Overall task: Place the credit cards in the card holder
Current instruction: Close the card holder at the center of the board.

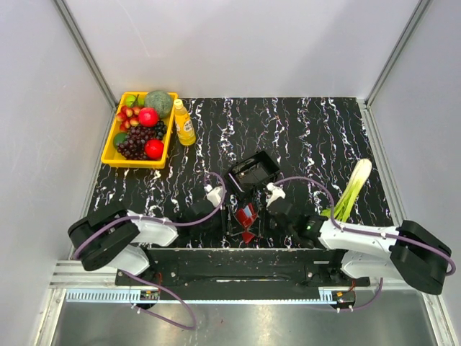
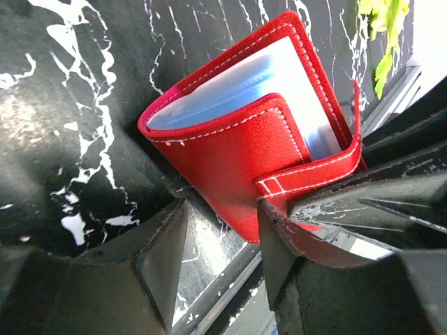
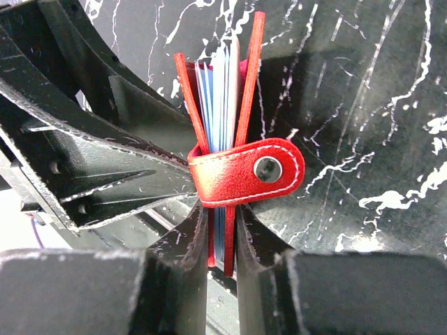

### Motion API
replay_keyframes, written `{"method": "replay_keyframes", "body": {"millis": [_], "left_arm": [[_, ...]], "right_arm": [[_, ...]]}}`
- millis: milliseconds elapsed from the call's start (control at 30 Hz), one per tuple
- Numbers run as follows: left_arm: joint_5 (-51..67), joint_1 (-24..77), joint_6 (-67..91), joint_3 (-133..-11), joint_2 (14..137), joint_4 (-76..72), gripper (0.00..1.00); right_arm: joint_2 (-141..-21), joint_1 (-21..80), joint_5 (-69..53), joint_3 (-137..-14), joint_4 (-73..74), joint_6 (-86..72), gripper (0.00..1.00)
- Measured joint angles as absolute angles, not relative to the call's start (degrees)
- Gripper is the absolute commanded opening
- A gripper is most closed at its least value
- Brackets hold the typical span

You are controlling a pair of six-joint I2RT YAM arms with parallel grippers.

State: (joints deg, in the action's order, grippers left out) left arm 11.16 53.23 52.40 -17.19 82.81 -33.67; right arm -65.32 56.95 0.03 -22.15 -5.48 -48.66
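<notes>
My right gripper [image 3: 222, 234] is pinched on the card holder [image 3: 244, 171], one finger pressed against each red cover, gripping its lower edge with the holder standing on edge. Between the covers sits a stack of credit cards [image 3: 218, 91], pale blue and white, edges showing. A red strap with a metal snap [image 3: 267, 167] wraps across the front, no lettering on it that I can make out. My left gripper [image 2: 220, 227] is about half open, jaws parted; the holder's corner touches one finger only, so no grip there. All this sits at the near edge of the black marbled table [image 2: 70, 139]. Just beyond lies a black box-like tray [image 1: 253, 171], tilted. To the right, a green leafy stalk [image 1: 354, 189]. Far left, a yellow basket [image 1: 108, 151] of fruit, with an orange-drink bottle [image 1: 184, 122] beside it, its label too small to read.
</notes>
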Motion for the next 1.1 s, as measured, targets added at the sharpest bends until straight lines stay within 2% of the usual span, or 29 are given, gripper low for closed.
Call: {"method": "replay_keyframes", "body": {"millis": [133,333,400,600,733,933,1033,1100], "left_arm": [[8.67,53.23,52.42,-16.67,79.07,-29.47,0.53],[0.47,52.95,52.05,-15.92,66.67,-16.34,0.56],[-3.33,52.56,52.05,-15.94,62.0,-10.57,0.58],[-13.8,48.9,52.82,-16.01,45.04,7.55,0.63],[-18.02,45.91,53.17,-16.01,35.66,16.51,0.63],[-19.68,43.97,53.15,-16.03,32.36,23.27,0.63],[-19.7,43.83,53.15,-16.01,32.36,24.47,0.64],[-19.73,43.79,53.12,-16.01,32.36,24.45,0.65]], "right_arm": [[-68.05,60.71,5.5,-28.8,1.93,-44.62,0.09],[-69.67,65.54,14.26,-38.35,10.68,-37.74,0.09],[-71.16,66.72,16.95,-41.71,13.39,-35.33,0.13],[-86.63,71.79,25.17,-55.42,23.46,-29.19,0.16],[-94.67,74.35,29.34,-58.98,28.03,-27.42,0.21],[-100.03,77.52,33.45,-64.6,32.51,-26.09,0.23],[-101.36,78.63,33.85,-65.69,33.15,-25.76,0.38],[-101.89,79.09,33.15,-65.76,32.88,-26.11,0.41]]}}
